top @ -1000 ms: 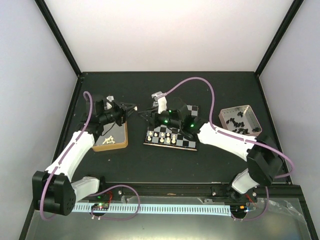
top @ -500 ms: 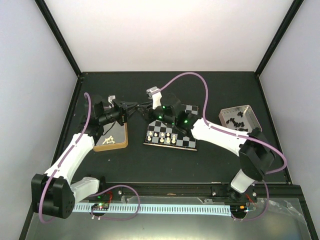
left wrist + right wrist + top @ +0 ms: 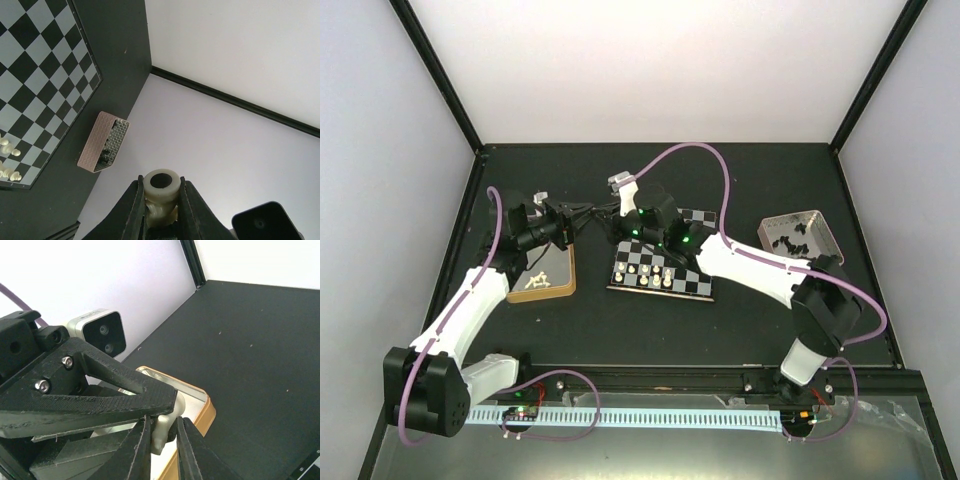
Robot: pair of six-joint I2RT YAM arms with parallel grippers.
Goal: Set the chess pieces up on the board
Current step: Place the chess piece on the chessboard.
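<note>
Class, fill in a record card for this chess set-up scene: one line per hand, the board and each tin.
Left hand: shut on a white chess piece
Right hand: closing on the same piece
Board: few white pawns on near rows
Gold tin: loose white pieces inside
Pinkish tin: black pieces inside

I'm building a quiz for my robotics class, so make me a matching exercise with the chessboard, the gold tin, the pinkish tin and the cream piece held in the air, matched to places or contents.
1 board
2 gold-sided tin
3 pinkish-silver tin
4 held cream piece

A holds black pieces
B pinched in the left gripper
C left of the board
D carries standing cream pieces

Pairs: 1-D, 2-C, 3-A, 4-B
</note>
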